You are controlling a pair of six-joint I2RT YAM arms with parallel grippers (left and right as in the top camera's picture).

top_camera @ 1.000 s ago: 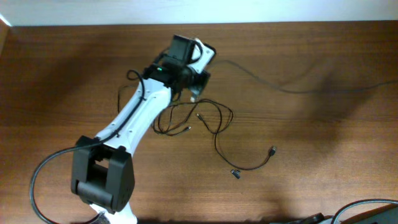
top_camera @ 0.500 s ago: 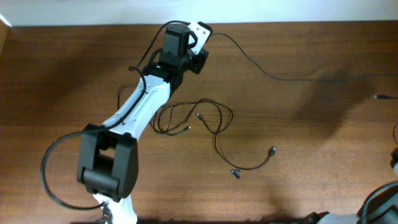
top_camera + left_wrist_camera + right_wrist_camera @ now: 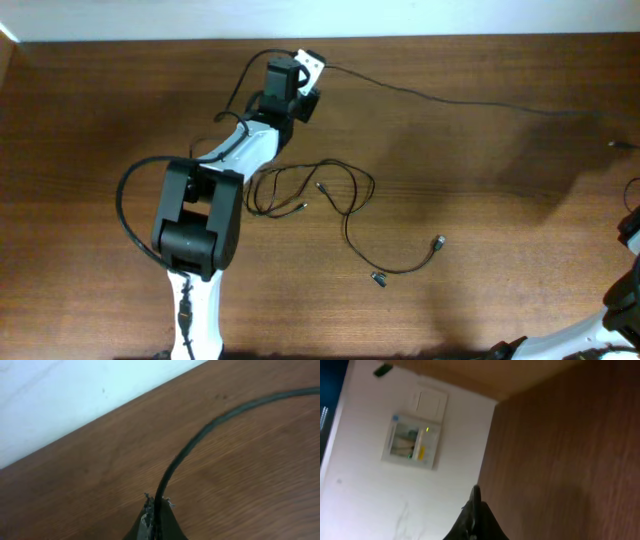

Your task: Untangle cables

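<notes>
- Brown wooden table [image 3: 500,220] fills the overhead view, with a white wall [image 3: 150,18] along its far edge.
- Left gripper [image 3: 154,521] has its fingers pressed together, pinching the long cable [image 3: 210,425] right at the tips.
- From that pinch the long cable rises and curves away to the right over the wood.
- Overhead, the left gripper [image 3: 310,63] sits at the far side of the table, near the wall, at the end of the white left arm [image 3: 240,150].
- From there the long cable [image 3: 450,100] stretches right across the far part of the table.
- Looped cables [image 3: 318,186] lie loose mid-table, nearer than the left gripper and apart from it.
- One strand trails right and near from the loops, ending in a plug [image 3: 438,241].
- Right gripper [image 3: 476,507] is pressed shut with nothing seen between its fingers, aimed past the table edge at a wall panel [image 3: 412,442].
</notes>
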